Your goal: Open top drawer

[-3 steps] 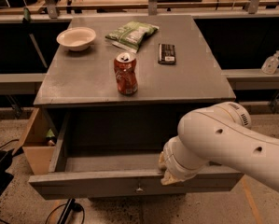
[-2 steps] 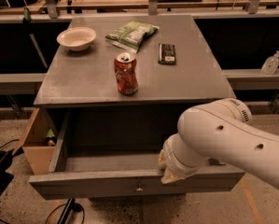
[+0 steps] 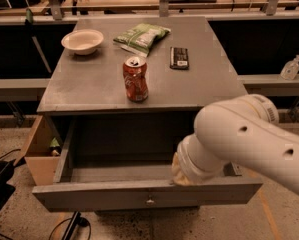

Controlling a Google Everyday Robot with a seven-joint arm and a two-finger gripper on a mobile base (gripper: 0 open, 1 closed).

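The top drawer is a wide grey drawer pulled far out from under the grey cabinet top, showing a flat grey inside. Its small round metal knob sits at the centre of the front. My white arm comes in from the right and reaches down to the drawer's front edge, right of centre. My gripper is at that edge, mostly hidden behind the wrist.
On the cabinet top stand a red soda can, a white bowl, a green chip bag and a dark bar. A cardboard box sits at the left of the cabinet. A bottle stands on the right ledge.
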